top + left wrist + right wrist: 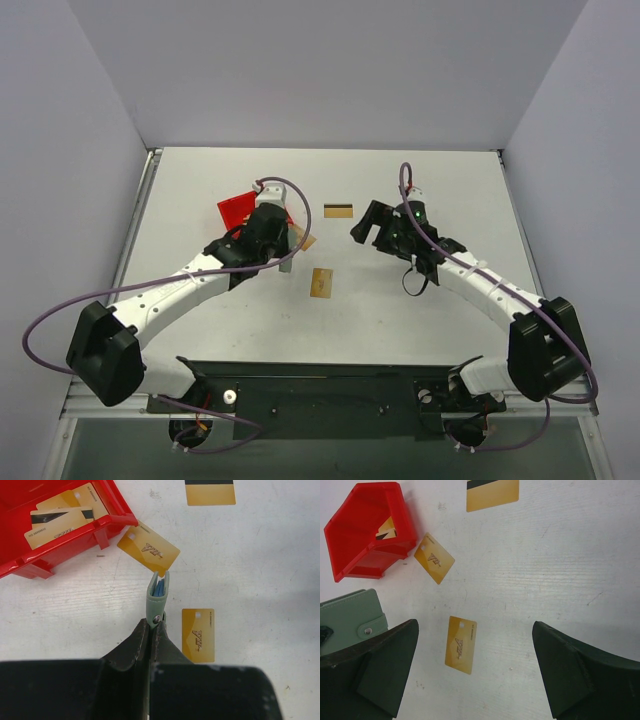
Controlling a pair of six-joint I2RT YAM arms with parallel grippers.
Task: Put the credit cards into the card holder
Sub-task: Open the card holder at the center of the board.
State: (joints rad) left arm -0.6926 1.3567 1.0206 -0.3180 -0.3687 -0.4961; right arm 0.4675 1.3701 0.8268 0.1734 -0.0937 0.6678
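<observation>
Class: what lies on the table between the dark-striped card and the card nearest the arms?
Nothing: bare table between the striped card and the nearest card, seen from the right wrist.

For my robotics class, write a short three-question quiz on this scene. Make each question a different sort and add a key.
1. True or false: the left gripper is shut on the card holder.
2. How many credit cards lie on the table outside the red bin?
3. The right gripper is: A) holding a card; B) open and empty; C) shut on the bin.
Key: 1 true; 2 three; 3 B.
</observation>
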